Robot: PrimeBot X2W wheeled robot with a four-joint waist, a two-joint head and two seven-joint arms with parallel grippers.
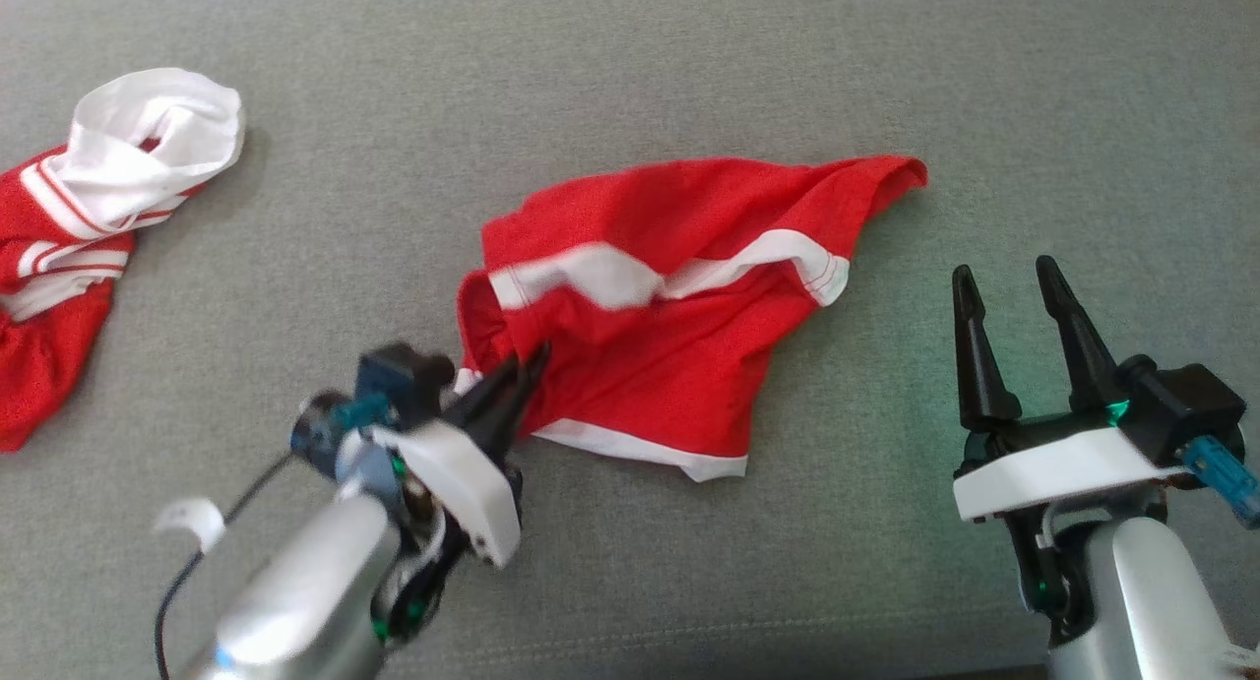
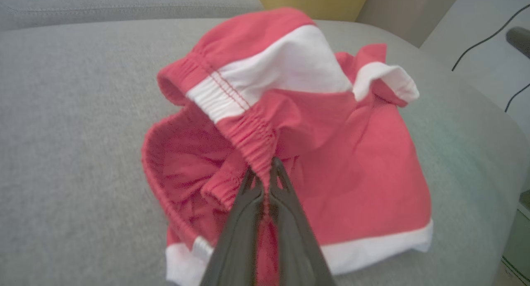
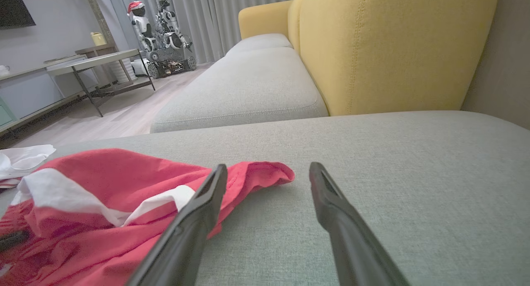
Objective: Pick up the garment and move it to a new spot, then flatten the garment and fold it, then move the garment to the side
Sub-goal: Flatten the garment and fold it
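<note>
Firmly on the garment (image 1: 689,355), left fingers (image 1: 510,390); right fingers (image 1: 973,350) wide apart above grey sofa (image 1: 689,70).

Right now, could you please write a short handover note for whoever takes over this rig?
Left pincer: shut on the elastic waistband of the red shorts.
Right pincer: open, empty, clear of the shorts on their right.
Shorts: crumpled on the grey cushion; a second red-and-white garment lies at the far left.
Done: grasp taken.
Left: move to a new spot, flatten, fold, set aside.
</note>
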